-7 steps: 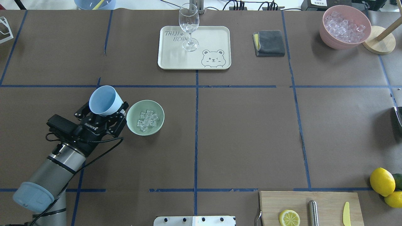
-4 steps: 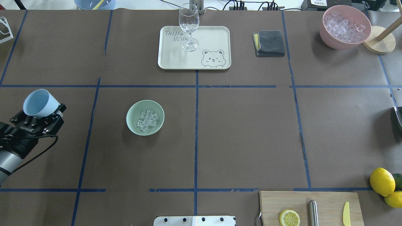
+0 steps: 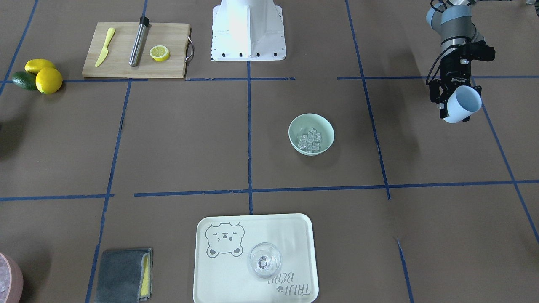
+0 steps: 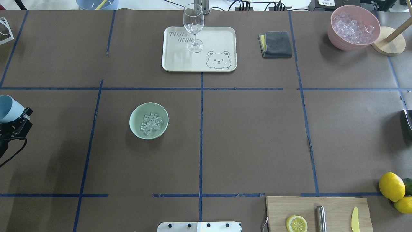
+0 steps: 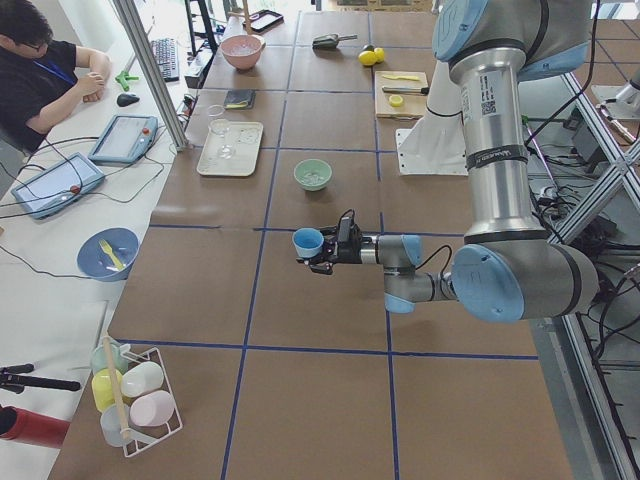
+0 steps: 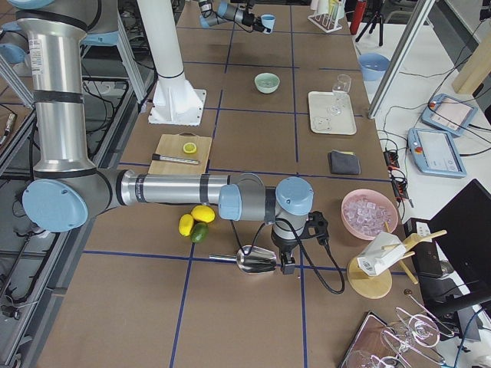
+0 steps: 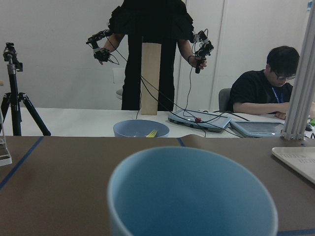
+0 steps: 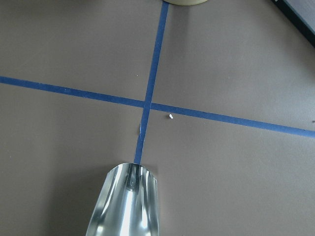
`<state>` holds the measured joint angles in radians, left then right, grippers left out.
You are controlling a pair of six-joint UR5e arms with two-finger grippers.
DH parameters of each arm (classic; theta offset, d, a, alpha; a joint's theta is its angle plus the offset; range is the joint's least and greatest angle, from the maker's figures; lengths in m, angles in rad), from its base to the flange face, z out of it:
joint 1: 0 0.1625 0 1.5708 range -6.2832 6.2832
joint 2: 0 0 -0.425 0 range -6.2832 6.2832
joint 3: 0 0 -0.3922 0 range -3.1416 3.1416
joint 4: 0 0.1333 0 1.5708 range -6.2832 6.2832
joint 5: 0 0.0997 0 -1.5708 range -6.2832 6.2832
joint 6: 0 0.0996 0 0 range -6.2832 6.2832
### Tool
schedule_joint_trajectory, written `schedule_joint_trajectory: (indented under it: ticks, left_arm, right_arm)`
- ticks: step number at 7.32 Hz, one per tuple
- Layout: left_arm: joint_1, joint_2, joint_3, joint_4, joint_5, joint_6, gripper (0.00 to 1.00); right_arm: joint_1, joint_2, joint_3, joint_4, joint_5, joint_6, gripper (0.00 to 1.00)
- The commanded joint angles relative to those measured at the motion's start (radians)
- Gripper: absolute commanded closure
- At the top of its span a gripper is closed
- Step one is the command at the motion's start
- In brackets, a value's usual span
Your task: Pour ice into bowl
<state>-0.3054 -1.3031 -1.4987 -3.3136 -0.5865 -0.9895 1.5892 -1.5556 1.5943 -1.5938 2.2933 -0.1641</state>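
Note:
The pale mint-green bowl (image 4: 135, 129) stands left of the table's middle, with the clear ice cubes (image 4: 150, 122) inside it; it also shows in the front-facing view (image 3: 326, 128). My left gripper (image 4: 13, 124) is at the far left edge, well away from the bowl, shut on a light blue cup (image 3: 462, 105) held tilted above the table. The cup's inside (image 7: 192, 196) looks empty. My right gripper (image 6: 285, 257) is far off at the table's right end, at a metal scoop (image 8: 125, 201); it is open.
A cream tray (image 4: 219, 35) with a wine glass (image 4: 193, 27) is at the back middle. A grey cloth (image 4: 276, 44) and a pink container of crushed ice (image 4: 334, 35) are back right. A cutting board (image 4: 280, 209) and lemons (image 4: 391, 186) are front right.
My left gripper has moved left with the blue cup, from right beside the bowl to the view's left edge. Bowl and ice have not moved.

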Motion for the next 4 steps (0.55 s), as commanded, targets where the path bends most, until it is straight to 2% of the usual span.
schedule_joint_trajectory:
  ticks: [1, 2, 4]
  left_arm:
    - [-0.014, -0.004, 0.041, 0.047, -0.002, -0.081, 1.0]
    - [-0.015, -0.021, 0.043, 0.116, -0.003, -0.151, 1.0]
    - [-0.015, -0.067, 0.06, 0.167, -0.003, -0.181, 1.0]
  right_arm:
    - [0.0, 0.002, -0.001, 0.002, 0.0, 0.0, 0.0]
    - [0.0, 0.003, -0.001, 0.0, 0.0, 0.0, 0.0]
    - [0.0, 0.003, -0.001, 0.0, 0.0, 0.0, 0.0]
